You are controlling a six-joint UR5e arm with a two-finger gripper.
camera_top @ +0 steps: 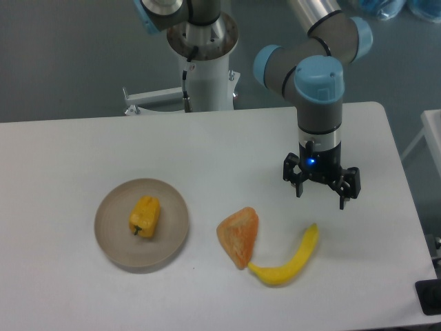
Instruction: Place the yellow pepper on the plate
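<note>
The yellow pepper (145, 216) lies on the beige plate (112, 237) at the left of the table, near the plate's middle. My gripper (321, 196) hangs far to the right of it, pointing down over the table's right half. Its fingers are spread apart with nothing between them. The gripper stands high above the upper tip of the banana, apart from it.
An orange wedge-shaped piece (238, 235) lies in the middle front. A curved yellow banana (288, 259) lies to its right, below the gripper. The robot's base (203, 52) stands behind the table's far edge. The arm hides what lies behind the gripper.
</note>
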